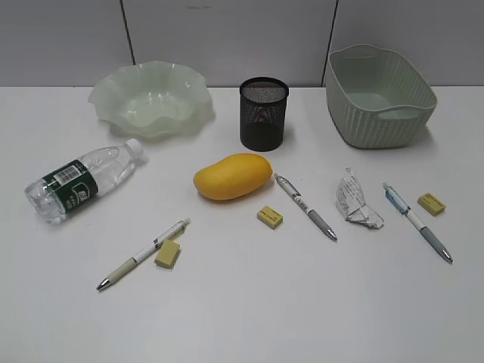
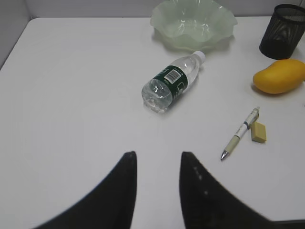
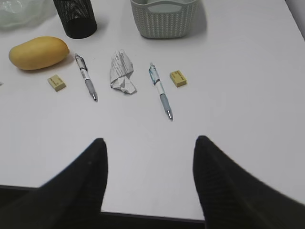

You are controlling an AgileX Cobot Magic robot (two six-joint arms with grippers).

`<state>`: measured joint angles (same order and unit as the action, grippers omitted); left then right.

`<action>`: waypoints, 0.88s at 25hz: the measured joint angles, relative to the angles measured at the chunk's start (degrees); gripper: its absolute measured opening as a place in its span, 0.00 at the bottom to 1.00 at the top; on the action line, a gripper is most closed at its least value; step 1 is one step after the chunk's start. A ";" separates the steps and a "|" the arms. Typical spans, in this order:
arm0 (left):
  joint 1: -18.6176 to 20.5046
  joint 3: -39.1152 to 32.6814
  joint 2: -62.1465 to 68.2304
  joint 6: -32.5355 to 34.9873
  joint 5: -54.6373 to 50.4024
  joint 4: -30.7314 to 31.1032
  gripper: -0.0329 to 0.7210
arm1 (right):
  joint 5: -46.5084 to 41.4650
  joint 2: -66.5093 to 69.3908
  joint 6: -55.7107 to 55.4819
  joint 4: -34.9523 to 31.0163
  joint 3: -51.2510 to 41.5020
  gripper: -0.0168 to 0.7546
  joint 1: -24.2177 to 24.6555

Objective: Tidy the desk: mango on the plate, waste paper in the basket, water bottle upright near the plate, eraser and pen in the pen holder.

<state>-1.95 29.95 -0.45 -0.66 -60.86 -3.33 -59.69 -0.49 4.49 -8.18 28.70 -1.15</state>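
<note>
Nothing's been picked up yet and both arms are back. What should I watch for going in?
The water bottle lies on its side, so it may roll when the fingers close. Each eraser lies near a pen; the left eraser seems to touch its pen, so one grasp may drag both. The waste paper lies between two pens; a wide grasp may nudge them.

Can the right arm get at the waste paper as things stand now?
Probably yes. The right gripper is open and empty, and bare desk lies between it and the waste paper, which sits between two pens, touching neither.
</note>
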 joint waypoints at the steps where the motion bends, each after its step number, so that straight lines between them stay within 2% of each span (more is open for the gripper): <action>1: 0.00 0.00 0.00 0.00 0.00 -0.05 0.36 | 0.00 0.00 0.00 0.00 0.00 0.62 0.00; 14: 0.00 0.00 0.00 0.00 0.00 -1.17 0.36 | 0.00 0.00 0.00 0.00 0.00 0.62 0.00; 19: 0.00 0.23 0.00 0.00 1.65 -5.19 0.37 | 0.00 0.00 0.00 0.00 0.00 0.62 0.00; 22: 0.00 0.75 0.00 0.00 6.50 -7.79 0.42 | 0.00 0.00 0.00 0.00 0.00 0.62 0.00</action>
<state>-1.95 30.70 -0.45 -0.66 -54.36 -11.12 -59.69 -0.49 4.49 -8.18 28.70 -1.15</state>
